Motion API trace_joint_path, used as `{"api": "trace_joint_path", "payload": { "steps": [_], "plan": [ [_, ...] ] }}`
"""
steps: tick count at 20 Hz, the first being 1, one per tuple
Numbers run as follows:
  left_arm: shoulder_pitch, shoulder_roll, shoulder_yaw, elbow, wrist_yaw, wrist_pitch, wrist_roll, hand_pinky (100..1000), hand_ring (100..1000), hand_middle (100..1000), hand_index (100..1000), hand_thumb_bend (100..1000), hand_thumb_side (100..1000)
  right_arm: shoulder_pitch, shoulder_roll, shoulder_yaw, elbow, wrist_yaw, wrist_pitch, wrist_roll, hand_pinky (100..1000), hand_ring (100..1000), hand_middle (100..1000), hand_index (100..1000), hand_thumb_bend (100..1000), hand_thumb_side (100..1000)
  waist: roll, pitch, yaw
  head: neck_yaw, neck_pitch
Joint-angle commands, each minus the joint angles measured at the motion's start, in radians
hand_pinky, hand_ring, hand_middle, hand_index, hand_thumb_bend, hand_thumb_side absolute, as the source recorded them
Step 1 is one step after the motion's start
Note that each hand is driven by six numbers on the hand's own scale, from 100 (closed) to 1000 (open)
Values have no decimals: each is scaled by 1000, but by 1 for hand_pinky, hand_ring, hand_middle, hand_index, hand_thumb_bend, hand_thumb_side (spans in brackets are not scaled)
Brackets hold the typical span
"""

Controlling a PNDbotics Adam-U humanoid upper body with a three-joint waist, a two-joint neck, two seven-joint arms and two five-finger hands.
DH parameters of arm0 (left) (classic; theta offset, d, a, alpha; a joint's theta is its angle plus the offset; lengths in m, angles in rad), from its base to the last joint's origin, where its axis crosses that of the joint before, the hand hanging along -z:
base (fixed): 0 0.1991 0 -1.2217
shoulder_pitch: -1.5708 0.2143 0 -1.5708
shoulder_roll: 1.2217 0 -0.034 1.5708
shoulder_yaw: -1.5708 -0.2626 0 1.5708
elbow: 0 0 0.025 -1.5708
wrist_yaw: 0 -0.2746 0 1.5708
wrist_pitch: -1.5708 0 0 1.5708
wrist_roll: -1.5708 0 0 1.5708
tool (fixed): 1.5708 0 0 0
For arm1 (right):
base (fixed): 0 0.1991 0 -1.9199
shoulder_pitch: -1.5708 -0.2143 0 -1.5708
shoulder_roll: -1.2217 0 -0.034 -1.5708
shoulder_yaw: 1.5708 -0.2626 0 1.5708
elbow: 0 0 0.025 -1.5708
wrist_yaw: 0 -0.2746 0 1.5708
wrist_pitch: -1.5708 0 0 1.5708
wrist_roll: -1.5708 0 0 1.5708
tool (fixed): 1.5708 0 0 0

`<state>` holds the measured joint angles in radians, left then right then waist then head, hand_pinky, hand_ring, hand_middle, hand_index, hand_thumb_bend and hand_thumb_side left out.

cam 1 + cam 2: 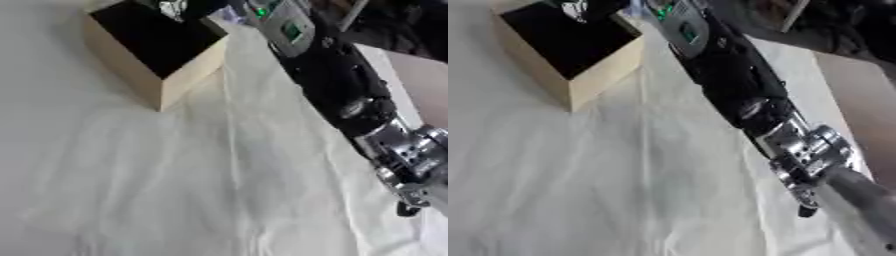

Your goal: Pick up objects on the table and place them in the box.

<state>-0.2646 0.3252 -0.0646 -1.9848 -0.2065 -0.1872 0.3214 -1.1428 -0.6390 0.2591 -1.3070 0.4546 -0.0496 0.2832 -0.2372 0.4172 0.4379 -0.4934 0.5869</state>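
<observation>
One arm is all you have in view: your right arm (350, 95) comes in from the lower right, silver joints nearest you, then the black forearm running up and away across the wrinkled white cloth (175, 190) that covers the table. The cloth in front of you is bare and creased, with one long fold running up toward the box. Further along, the forearm carries a grey panel with a small green light. Your right hand (175, 7) reaches the top edge of the picture, over the far rim of the box (188, 75), and I cannot tell whether its fingers are apart or curled, or whether they carry anything. The box is pale wood with a dark inside, open on top, sitting at the far left of the cloth. Your left hand does not show.
</observation>
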Motion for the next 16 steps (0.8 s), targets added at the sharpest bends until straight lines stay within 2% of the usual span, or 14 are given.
{"api": "trace_joint_path", "payload": {
  "steps": [1,6,11,16],
  "plan": [
    [-8,0,-1,-15,4,-1,-4,600,578,748,755,261,699,-23,-12,-4,-2,7,-1,2,670,586,363,603,100,100,11,-24,1,-12,-15],
    [-7,-3,-1,-15,6,-1,-6,600,577,747,754,258,700,-16,-9,-2,10,23,0,4,669,589,369,603,100,100,11,-23,1,-16,-14],
    [-7,-9,0,-15,7,1,-6,599,577,747,754,256,702,-1,7,21,38,81,-37,66,664,592,381,604,100,100,11,-19,-5,-12,-12],
    [-7,-15,0,-15,9,2,-7,599,576,747,753,253,704,9,23,33,63,156,-65,88,668,609,408,620,100,100,11,-17,-4,-13,-12]
  ]
}}
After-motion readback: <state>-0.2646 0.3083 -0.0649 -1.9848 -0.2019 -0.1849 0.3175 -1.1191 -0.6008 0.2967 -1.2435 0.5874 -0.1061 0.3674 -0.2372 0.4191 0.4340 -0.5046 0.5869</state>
